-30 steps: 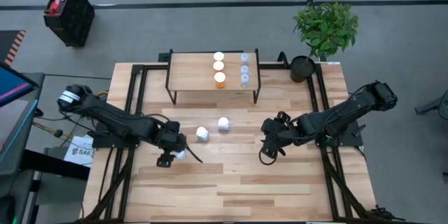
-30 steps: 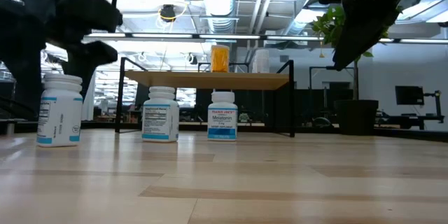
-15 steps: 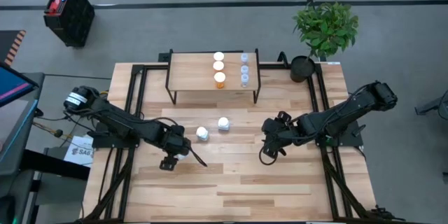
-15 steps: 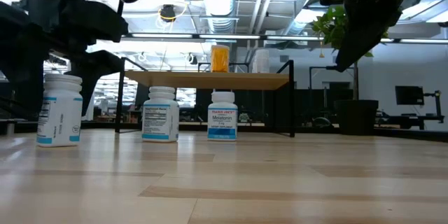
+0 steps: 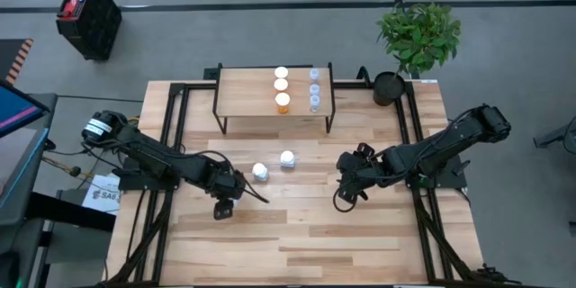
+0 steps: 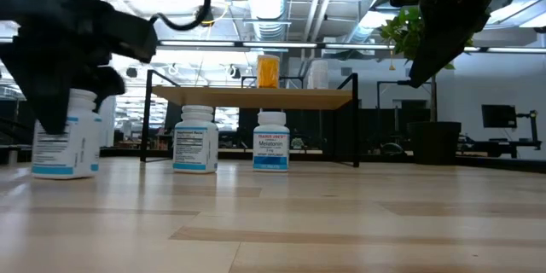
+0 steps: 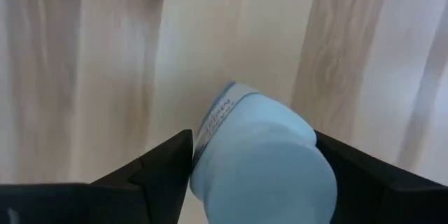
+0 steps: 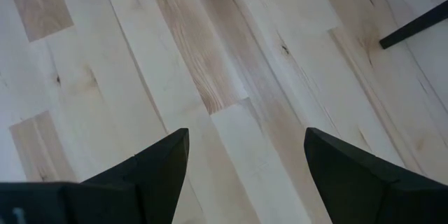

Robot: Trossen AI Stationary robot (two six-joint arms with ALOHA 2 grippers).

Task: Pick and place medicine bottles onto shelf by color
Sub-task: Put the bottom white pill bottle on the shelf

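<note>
My left gripper [image 5: 225, 196] is shut on a white bottle with a blue-and-white label [image 7: 259, 154], low over the table left of centre; the bottle also shows in the low view [image 6: 61, 136]. Two more white bottles [image 5: 259, 172] [image 5: 287, 157] stand on their bases on the table in front of the shelf [image 5: 247, 94]. On the shelf top stand two white-capped bottles [image 5: 282, 78], an orange one [image 5: 283, 101] and three clear bluish ones [image 5: 315, 88]. My right gripper [image 5: 346, 189] is open and empty, above the table right of centre. My left gripper pinches the white bottle's round side wall [image 7: 203, 147] between its two fingers [image 7: 164, 164], one on each side. The fingers come from above, pointing down past the cap. The bottle's base [image 6: 53, 171] is at the table top, and the bottle stands nearly upright.
A potted plant [image 5: 417, 36] stands at the table's far right corner. The shelf's thin black legs [image 6: 147, 119] stand behind the two loose bottles. Bare wood lies along the table's near half [image 5: 315, 243].
My left gripper has gone a little toward the table's right edge and come down over the white bottle, which no longer shows beside it from above. In the low view the bottle has shifted slightly on the table and looks a little larger.
</note>
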